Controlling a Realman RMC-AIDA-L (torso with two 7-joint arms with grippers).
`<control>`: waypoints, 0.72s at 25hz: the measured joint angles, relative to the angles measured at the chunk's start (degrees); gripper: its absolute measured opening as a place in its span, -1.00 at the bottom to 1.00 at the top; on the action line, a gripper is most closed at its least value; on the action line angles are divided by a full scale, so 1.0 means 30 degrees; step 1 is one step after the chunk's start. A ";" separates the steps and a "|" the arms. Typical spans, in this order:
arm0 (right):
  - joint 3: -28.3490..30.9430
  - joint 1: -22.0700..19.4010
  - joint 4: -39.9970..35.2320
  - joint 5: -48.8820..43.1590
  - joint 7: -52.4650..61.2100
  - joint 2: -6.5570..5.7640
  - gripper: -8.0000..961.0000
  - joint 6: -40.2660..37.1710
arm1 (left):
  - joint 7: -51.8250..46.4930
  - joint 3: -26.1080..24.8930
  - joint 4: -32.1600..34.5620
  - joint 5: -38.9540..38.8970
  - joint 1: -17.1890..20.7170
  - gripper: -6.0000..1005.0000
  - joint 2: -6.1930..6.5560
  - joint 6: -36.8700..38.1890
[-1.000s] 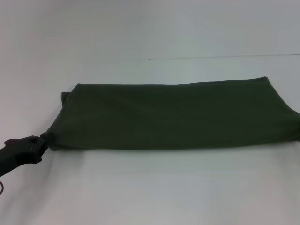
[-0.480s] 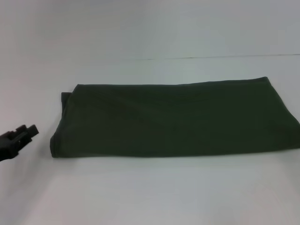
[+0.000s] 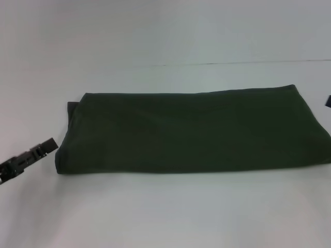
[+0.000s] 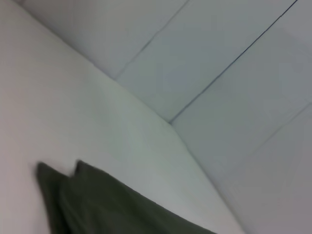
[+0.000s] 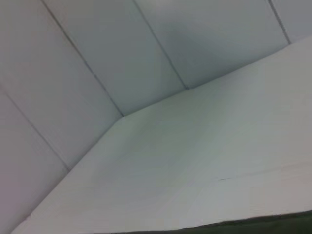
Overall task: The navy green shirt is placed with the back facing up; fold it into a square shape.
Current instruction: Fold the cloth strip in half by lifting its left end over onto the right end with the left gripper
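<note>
Large dark olive-green soft matte shirt (image 3: 191,130), folded to a long band across the white desk (image 3: 165,212) middle, looks limp and light, best pinched at end corners; left gripper (image 3: 50,145) beside its left end holds nothing, jaw gap unclear; right gripper (image 3: 328,101) barely shows at right edge.

A broad white table (image 3: 165,217) fills the foreground, evenly lit and matte. Beyond the table's far edge stands a pale grey wall (image 3: 165,31) of flat panels, with thin dark seams (image 4: 234,61) running between them.
</note>
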 joint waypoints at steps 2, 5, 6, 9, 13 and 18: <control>-0.0057 0.0255 0.0006 -0.0020 0.0026 0.0026 0.74 0.0141 | -0.0802 0.0027 -0.0051 0.0023 0.0118 0.49 -0.0056 0.0340; -0.0051 0.0595 -0.0051 0.0036 -0.0059 0.0124 0.92 0.0268 | -0.1986 0.0221 -0.0125 0.0030 0.0177 0.62 -0.0140 0.0740; -0.0048 0.0683 -0.0053 0.0039 -0.0077 0.0127 0.92 0.0288 | -0.2359 0.0338 -0.0182 0.0032 0.0176 0.62 -0.0133 0.0895; -0.0062 0.0956 -0.0060 0.0052 -0.0135 0.0120 0.92 0.0415 | -0.3483 0.0887 -0.0332 0.0037 0.0101 0.62 -0.0083 0.1394; -0.0076 0.1090 -0.0067 0.0052 -0.0180 0.0048 0.92 0.0537 | -0.4608 0.1748 -0.0343 0.0037 0.0018 0.63 -0.0133 0.1212; -0.0072 0.1112 -0.0078 0.0064 -0.0042 -0.0094 0.92 0.0543 | -0.6085 0.3566 -0.0347 0.0038 -0.0106 0.63 -0.0088 -0.0531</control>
